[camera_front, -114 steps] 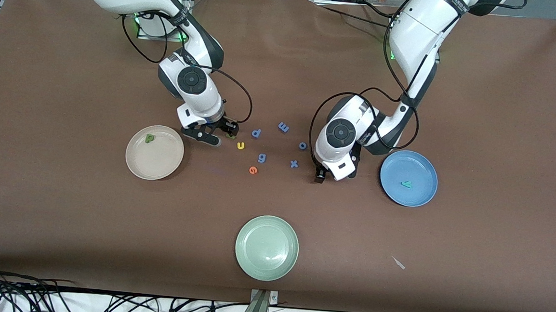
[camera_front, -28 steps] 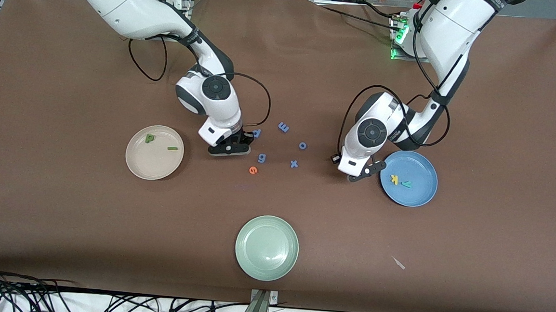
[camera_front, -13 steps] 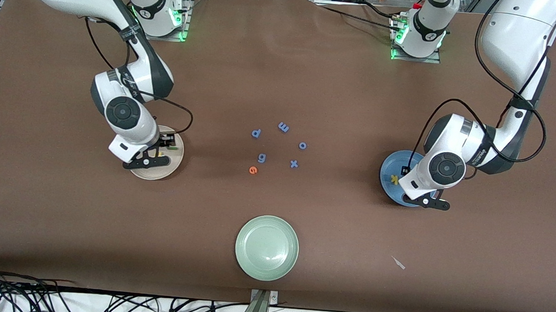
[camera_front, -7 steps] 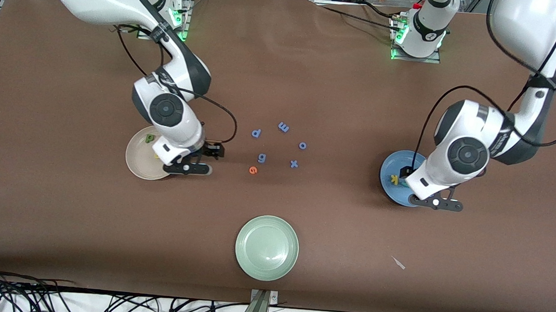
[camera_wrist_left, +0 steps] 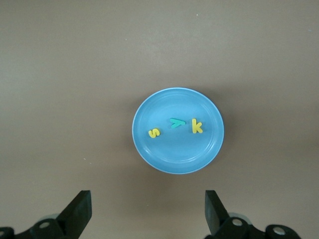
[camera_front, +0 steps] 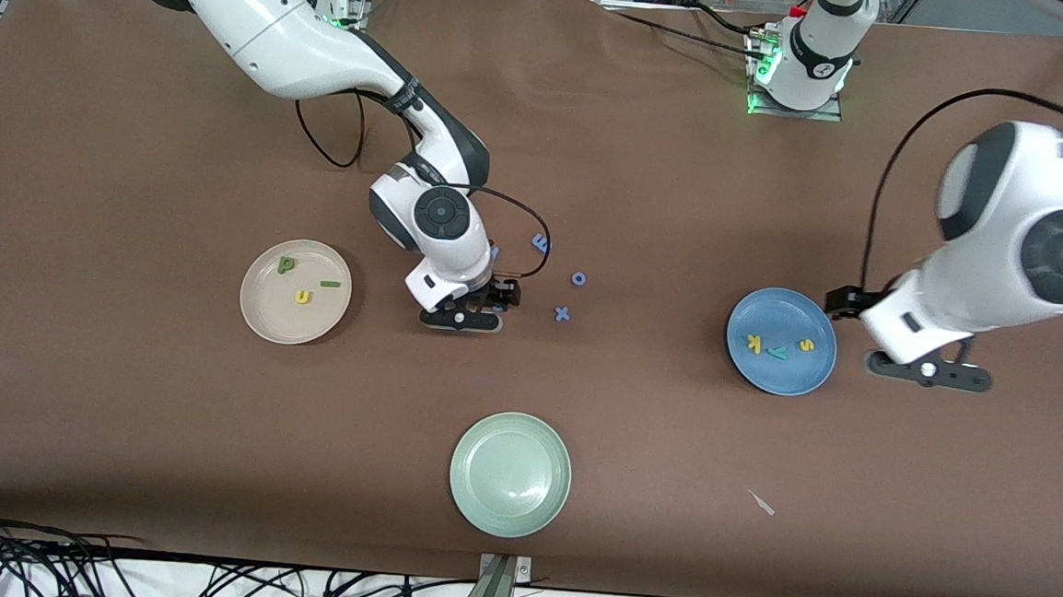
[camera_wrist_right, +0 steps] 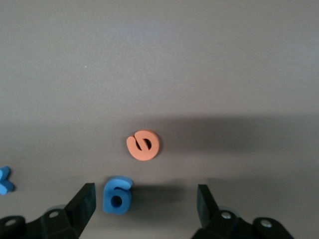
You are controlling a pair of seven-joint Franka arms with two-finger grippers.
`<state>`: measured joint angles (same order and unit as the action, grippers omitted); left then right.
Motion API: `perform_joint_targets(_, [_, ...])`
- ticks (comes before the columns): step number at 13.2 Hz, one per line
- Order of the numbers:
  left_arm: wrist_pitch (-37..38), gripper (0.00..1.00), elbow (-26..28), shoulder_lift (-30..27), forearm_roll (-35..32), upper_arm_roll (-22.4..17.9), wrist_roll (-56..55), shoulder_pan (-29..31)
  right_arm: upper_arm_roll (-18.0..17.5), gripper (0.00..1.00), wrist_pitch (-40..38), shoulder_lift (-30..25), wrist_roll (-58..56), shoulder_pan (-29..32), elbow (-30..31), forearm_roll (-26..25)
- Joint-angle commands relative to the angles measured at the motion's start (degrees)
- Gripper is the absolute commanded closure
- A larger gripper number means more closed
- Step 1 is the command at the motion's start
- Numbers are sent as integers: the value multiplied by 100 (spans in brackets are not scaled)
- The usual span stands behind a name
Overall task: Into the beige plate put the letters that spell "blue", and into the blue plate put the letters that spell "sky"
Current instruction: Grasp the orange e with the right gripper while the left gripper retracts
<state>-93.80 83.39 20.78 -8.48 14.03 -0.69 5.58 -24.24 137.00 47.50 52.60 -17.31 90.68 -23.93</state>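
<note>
My high front view facing both arms, my left wrist view looking down on the blue plate [camera_wrist_left: 178,130] it shares, my right wrist view close over the orange e [camera_wrist_right: 143,145].

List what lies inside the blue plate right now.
Inside the blue plate lie three foam letters: yellow k, teal y and yellow s. The left wrist view shows the whole plate uncovered, so nothing else is hidden in it.

Pale green plate [camera_front: 510,474] on brown worktop [camera_front: 119,402], six o'clock of blue letters m [camera_front: 541,241], o [camera_front: 579,278], x [camera_front: 563,314]; blue g [camera_wrist_right: 117,195] among them.
</note>
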Motion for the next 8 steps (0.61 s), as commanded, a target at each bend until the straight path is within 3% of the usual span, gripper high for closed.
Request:
perform_joint_targets(1, [178, 0, -51, -363, 460, -443, 972, 101, 51, 12, 81, 154, -21, 8, -269, -435])
perform_joint_targets(4, [-110, 0, 378, -951, 917, -1697, 1133, -845, 87, 11, 151, 276, -206, -9, -551, -665])
perform_joint_targets(6, [-698, 0, 1035, -1417, 980, -1886, 1133, -1015, 121, 11, 370, 399, -206, -18, -560, -727])
perform_joint_targets(8, [-710, 0, 1240, -1629, 963, -1886, 1063, -1041, 130, 12, 380, 418, -154, -88, -525, -762])
